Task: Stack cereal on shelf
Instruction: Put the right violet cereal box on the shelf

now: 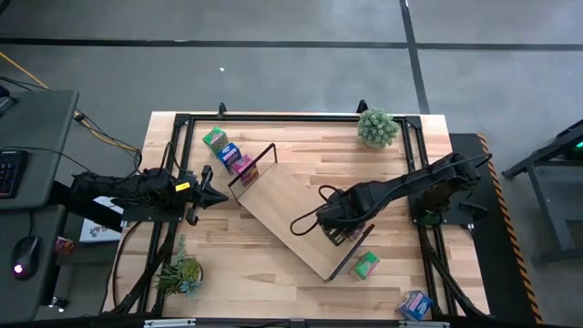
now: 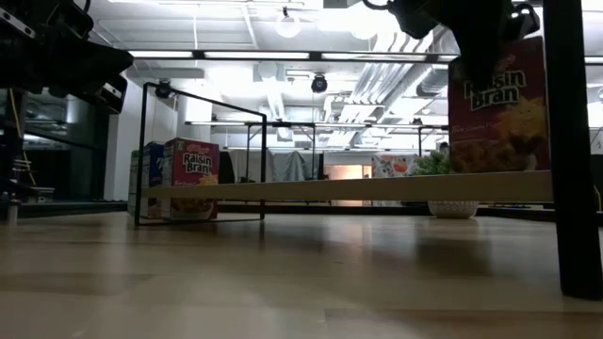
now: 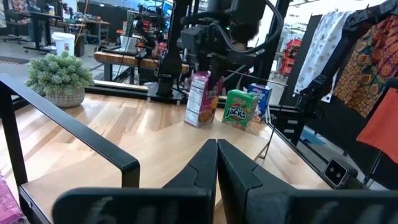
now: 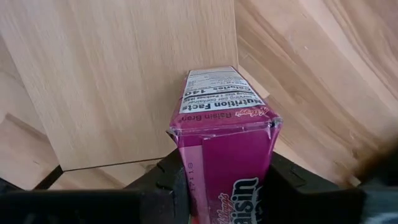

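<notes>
The shelf (image 1: pixel 282 205) lies slantwise across the table, a long wood board (image 2: pixel 377 188) with black wire ends. My right gripper (image 1: pixel 342 226) hangs over its near right end, shut on a pink cereal box (image 2: pixel 499 104). A green (image 1: pixel 216 138), a blue (image 1: pixel 230 153) and a pink box (image 1: pixel 242 165) stand in a row at the shelf's far left end. Another green box (image 1: pixel 367 264) and a blue one (image 1: pixel 414 303) stand on the table at the near right. My left gripper (image 1: pixel 219 193) waits shut at the table's left, pointing level at the shelf. My right gripper pinches the pink box (image 4: pixel 224 155) between its two fingers (image 4: pixel 168 180), one on each of two opposite sides near the upper end. The fingers come from above, pointing down. The box hangs upright with its lower end (image 2: pixel 497 168) at the board's top; whether they touch, I cannot tell.
A potted plant (image 1: pixel 376 128) stands at the far right corner and another (image 1: pixel 182 273) at the near left. A black frame (image 1: pixel 301 117) runs around the tabletop's edges. Bare wood lies between the shelf and the far right plant.
</notes>
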Robot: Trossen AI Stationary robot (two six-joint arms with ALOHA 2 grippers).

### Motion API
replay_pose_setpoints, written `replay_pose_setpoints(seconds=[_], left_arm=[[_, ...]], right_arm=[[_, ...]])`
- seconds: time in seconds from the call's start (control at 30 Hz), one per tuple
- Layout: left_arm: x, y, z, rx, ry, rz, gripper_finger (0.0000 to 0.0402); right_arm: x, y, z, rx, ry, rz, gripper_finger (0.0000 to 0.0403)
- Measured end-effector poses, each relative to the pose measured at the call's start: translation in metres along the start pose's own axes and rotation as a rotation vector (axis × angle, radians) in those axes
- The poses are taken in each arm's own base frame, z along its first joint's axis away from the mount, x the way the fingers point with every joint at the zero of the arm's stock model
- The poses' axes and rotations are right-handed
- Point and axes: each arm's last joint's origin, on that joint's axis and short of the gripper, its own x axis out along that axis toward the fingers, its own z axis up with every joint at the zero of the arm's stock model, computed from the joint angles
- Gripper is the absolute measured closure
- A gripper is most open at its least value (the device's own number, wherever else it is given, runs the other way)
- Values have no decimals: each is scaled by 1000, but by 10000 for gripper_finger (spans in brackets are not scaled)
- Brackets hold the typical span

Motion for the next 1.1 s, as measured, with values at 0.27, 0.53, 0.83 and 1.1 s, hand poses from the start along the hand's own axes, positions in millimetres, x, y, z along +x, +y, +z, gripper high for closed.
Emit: replay_pose_setpoints(seconds=[0.27, 0.53, 0.83, 1.1], left_arm=[[0, 0, -1, 0, 9, 1, 398], [0, 0, -1, 0, 10, 1, 398], [0, 0, -1, 0, 10, 2, 398], [0, 0, -1, 0, 10, 2, 398]], right_arm=[[-2, 4, 3, 9, -37, 25, 279], [-3, 6, 4, 18, -38, 47, 279], [-3, 6, 4, 2, -37, 46, 279], [-3, 6, 4, 6, -40, 44, 277]])
